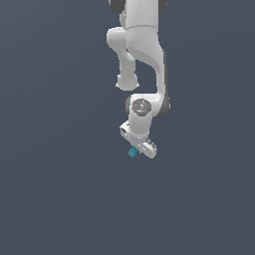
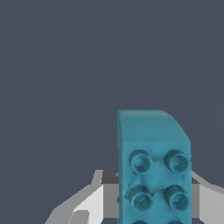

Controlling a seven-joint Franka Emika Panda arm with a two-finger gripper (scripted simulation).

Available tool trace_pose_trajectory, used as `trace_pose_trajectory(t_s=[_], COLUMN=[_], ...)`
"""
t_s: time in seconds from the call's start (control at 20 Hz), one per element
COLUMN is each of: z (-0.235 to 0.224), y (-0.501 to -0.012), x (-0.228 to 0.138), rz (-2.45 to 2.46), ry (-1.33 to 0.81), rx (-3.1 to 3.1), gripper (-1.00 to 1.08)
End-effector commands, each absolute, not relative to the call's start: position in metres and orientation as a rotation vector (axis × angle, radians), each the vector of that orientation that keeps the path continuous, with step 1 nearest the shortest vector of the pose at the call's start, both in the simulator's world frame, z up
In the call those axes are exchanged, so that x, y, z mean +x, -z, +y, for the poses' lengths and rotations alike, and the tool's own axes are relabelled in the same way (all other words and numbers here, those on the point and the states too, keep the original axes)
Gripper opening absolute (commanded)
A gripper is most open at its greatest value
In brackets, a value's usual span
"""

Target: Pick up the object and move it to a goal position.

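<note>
While hanging over a bare grey ground, gripper (image 1: pixel 135 149) is clamping the teal block (image 1: pixel 132 152), with a grey pad showing at each side of it in the wrist view.

Arm is reaching down from twelve o'clock, wrist canted toward five o'clock. Block (image 2: pixel 153 175) is sitting at the fingertips, so a jolt could, I judge, be slipping it loose. No goal marker showing.
</note>
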State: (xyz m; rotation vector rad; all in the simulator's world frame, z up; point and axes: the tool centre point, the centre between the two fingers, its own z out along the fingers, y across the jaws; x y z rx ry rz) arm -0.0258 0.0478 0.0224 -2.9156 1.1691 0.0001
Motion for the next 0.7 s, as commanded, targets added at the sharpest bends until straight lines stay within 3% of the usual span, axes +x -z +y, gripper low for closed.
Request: trace_pose_trajectory(t_s=[0.0,0.65], z=[0.048,0.009], y=[-0.022,-0.076], x=[-0.026,-0.014], rz=[1.170,1.170], ry=[0.000,0.000], rx=[-2.916,-2.915], gripper=[-1.00,-1.00])
